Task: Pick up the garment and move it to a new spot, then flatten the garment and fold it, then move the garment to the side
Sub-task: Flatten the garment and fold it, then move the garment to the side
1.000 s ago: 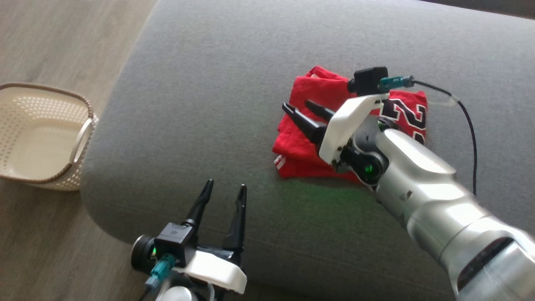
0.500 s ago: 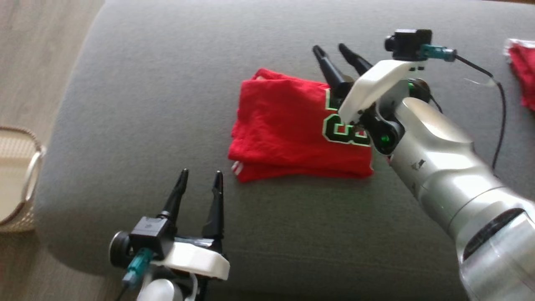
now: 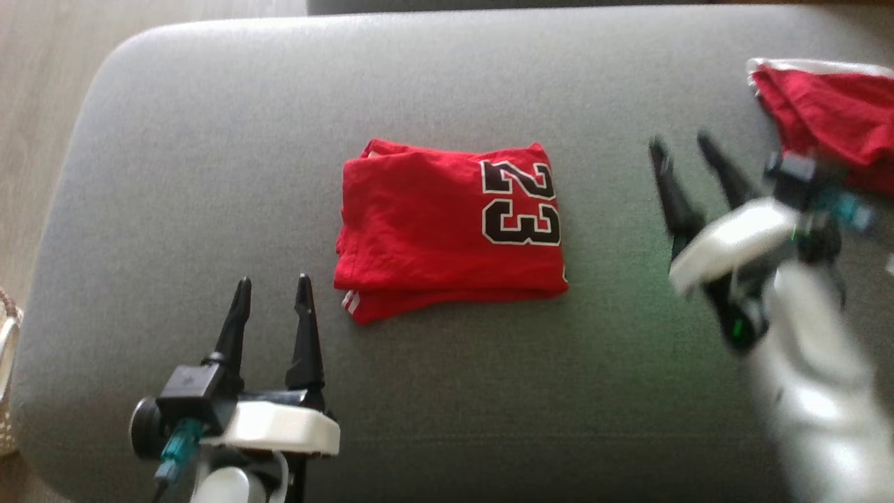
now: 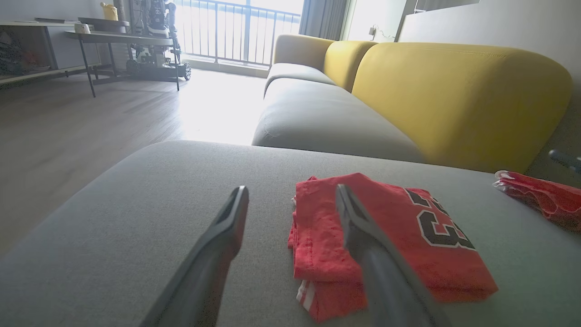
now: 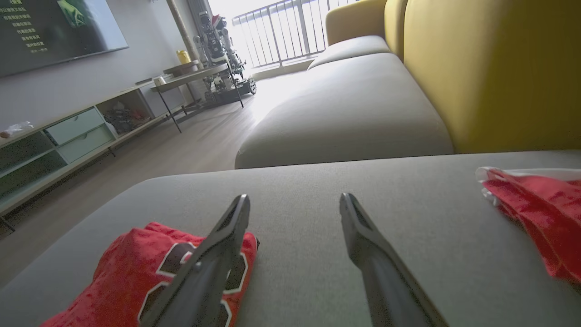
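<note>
The garment [image 3: 447,230] lies folded in a neat red rectangle on the grey sofa cushion [image 3: 209,140], its black "23" facing up at the right end. My left gripper [image 3: 273,279] is open just in front of the garment's left corner, empty. In the left wrist view the garment [image 4: 317,227] lies under and past the open left gripper [image 4: 291,187]. My right gripper [image 3: 680,138], blurred, is open to the right of the garment and apart from it. From the right wrist, the garment [image 5: 113,268] sits left of the open right gripper [image 5: 295,196].
A second red cloth with a white edge [image 3: 831,112] lies crumpled at the cushion's far right, also seen as red cloth [image 4: 544,195] and red cloth [image 5: 535,204]. A yellow backrest [image 4: 454,91] rises behind. A woven basket's rim [image 3: 7,377] and wood floor are left.
The head view has swung to the right. My right gripper has come off the folded garment and now hangs open to its right. The left gripper stays open as before.
</note>
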You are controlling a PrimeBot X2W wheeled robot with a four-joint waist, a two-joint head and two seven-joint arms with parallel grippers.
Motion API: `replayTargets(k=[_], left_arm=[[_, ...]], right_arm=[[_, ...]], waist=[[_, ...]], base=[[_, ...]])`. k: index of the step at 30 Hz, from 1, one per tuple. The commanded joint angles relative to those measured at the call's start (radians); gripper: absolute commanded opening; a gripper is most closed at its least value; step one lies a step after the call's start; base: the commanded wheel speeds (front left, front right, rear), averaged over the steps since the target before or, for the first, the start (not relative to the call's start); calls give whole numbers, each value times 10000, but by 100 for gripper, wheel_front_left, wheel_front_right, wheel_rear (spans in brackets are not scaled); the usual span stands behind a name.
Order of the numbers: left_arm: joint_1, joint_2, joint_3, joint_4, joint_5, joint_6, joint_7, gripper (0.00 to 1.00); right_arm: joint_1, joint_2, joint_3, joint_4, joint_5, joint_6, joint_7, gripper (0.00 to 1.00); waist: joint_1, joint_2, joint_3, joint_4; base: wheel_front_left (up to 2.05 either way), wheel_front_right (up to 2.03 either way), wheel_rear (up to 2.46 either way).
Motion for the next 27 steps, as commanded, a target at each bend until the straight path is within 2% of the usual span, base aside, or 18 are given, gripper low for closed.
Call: replayTargets(k=[1, 3, 6, 10, 17, 27], left_arm=[[-38, 0, 421, -391, 100, 37, -61, 100], [66, -4, 489, -429, 136, 14, -61, 100], [214, -15, 544, -469, 170, -29, -61, 100], [388, -31, 642, -599, 328, -40, -61, 100], [844, -51, 811, -819, 859, -82, -61, 100], [1126, -64, 906, -716, 1282, -158, -61, 100]], right_arm=[[607, 466, -450, -1033, -839, -4, -91, 100], [1712, 885, -1300, -2281, -2110, -4, -92, 100], [3075, 1264, -1957, -3939, -3531, -4, -92, 100], [4445, 1411, -2370, -5490, -4492, -4, -92, 100], [5934, 1424, -2481, -6520, -4023, -4, -93, 100], [6428, 1426, -2356, -6674, -3852, -4, -93, 100]], waist=[[0, 0, -232, -101], [0, 0, -372, -116], [0, 0, -545, -106], [0, 0, -833, -35], [0, 0, -1302, 40], [0, 0, -1510, 38]], base=[[0, 0, 0], [0, 0, 0], [0, 0, 0], [0, 0, 0], [0, 0, 0], [0, 0, 0]])
